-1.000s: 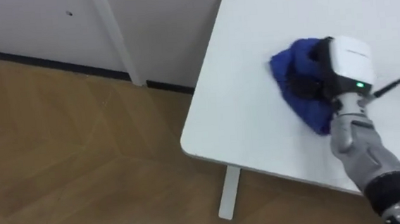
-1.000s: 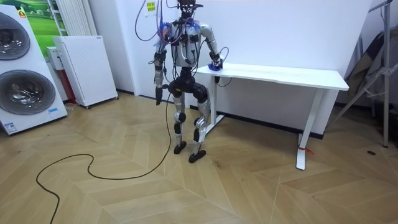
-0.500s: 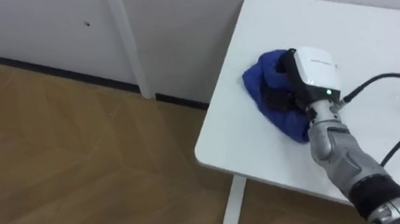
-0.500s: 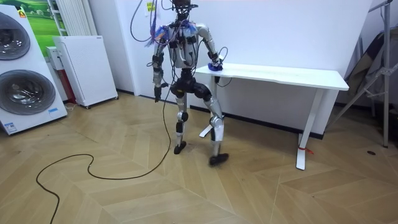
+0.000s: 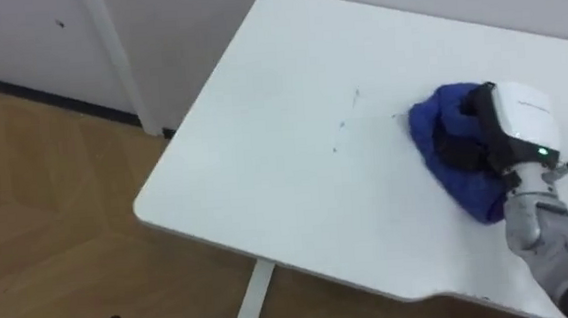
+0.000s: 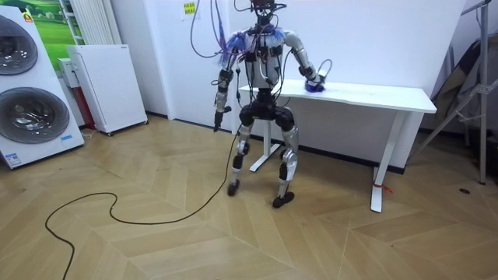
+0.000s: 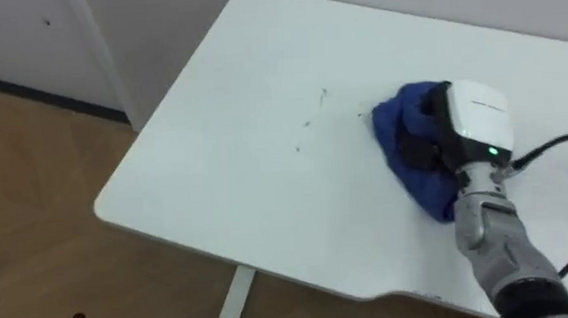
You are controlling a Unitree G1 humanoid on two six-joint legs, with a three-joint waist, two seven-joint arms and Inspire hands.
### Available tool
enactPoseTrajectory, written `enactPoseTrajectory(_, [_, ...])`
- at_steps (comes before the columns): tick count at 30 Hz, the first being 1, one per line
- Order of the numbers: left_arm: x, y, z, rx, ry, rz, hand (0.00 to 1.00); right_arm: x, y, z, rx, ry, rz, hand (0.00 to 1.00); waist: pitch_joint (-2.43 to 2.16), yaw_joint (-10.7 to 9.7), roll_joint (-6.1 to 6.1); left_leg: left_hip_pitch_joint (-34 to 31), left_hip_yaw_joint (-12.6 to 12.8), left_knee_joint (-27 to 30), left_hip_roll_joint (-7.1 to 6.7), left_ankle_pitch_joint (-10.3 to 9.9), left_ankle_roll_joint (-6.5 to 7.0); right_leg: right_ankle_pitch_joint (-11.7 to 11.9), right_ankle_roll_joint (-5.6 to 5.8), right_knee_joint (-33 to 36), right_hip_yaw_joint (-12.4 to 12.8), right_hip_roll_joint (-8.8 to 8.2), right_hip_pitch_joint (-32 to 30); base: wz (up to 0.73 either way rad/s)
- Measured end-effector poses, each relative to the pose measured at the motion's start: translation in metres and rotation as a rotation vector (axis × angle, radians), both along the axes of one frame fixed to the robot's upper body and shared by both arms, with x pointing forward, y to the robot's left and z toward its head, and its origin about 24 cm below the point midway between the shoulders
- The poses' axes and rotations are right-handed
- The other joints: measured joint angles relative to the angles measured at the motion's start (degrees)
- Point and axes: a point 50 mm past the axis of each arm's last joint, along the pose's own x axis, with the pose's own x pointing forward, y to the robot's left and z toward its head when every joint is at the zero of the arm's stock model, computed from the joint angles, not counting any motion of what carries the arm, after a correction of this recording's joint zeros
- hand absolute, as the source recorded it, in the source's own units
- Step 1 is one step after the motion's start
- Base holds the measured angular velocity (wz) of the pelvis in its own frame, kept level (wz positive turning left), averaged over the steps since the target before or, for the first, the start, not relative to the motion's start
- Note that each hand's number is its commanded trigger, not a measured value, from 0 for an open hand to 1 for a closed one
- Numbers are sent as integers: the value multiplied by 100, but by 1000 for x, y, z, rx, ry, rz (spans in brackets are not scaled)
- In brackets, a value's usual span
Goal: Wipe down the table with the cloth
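R hand [image 5: 518, 123] grips bunched blue cloth [image 5: 472, 191], pressed on table [image 5: 285, 179] just under it. Eye views: faint marks [image 5: 347, 125] to its left. Room view adds L hand [image 6: 217, 126] hanging at robot's side, state can't tell.

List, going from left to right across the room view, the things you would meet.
First the washing machine → white cabinet → the robot's left hand → blue cloth on the table → folded stand.

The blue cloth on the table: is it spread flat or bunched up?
Bunched up: the blue cloth lies as a thick, folded lump under the right hand on the table.
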Motion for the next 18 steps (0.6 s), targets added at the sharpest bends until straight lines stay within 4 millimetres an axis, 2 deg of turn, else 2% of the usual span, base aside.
enactPoseTrajectory(1, [-7,-1,-1,7,27,-20,0,-7,-10,0,12,-4,-46,100,-2,-74,45,-40,41,133,-387,-282,168,46,-26,-165,117,109,56,12])
enactPoseTrajectory(2, [-10,-3,-2,2,42,-37,0,-11,-17,1,19,-13,-81,100,-13,-100,94,-3,83,89,-759,-475,384,132,-37,-335,261,222,62,-4])
enactPoseTrajectory(4, [-14,-4,-2,-5,51,-39,0,-12,-18,2,32,-28,-94,100,-43,-56,193,202,261,-241,-981,-572,582,277,-34,-556,422,362,52,-50])
enactPoseTrajectory(6, [-18,-8,-4,-18,60,-34,0,-10,-16,3,11,-28,-75,100,-29,129,270,416,272,-516,-1030,-551,595,455,-31,-769,642,464,55,-80])
enactPoseTrajectory(7, [-19,-11,-6,-31,63,-26,0,-7,-12,6,-6,-35,-51,100,-45,258,306,518,311,-671,-1034,-548,601,544,-30,-850,670,494,82,-82])
enactPoseTrajectory(9, [-19,-15,-8,-44,65,-20,0,3,5,9,-41,-36,21,100,-56,471,338,731,394,-915,-1057,-548,602,644,-82,-885,616,502,63,-92])
enactPoseTrajectory(12, [-15,-19,-10,-56,68,-12,0,21,31,15,-83,-27,114,100,-44,526,330,807,360,-1056,-1052,-528,569,706,-168,-899,379,498,19,-57])
enactPoseTrajectory(14, [-1,-22,-12,-69,61,-18,0,40,66,23,-128,-18,224,100,-25,662,250,888,355,-1214,-1055,-463,527,738,-227,-899,324,517,-55,-39])
enactPoseTrajectory(15, [3,-22,-12,-72,53,-22,0,45,75,27,-140,-20,256,100,-18,680,237,879,312,-1214,-1050,-458,518,744,-242,-919,318,530,-57,-12])
enactPoseTrajectory(17, [16,-25,-11,-82,29,-45,0,62,112,37,-174,-24,385,100,14,711,180,830,116,-1218,-1058,-441,498,745,-248,-943,212,533,-41,28])
enactPoseTrajectory(18, [19,-27,-11,-87,20,-60,0,67,123,40,-176,-29,422,100,33,720,145,779,8,-1208,-1072,-431,503,745,-248,-955,91,506,-19,45])
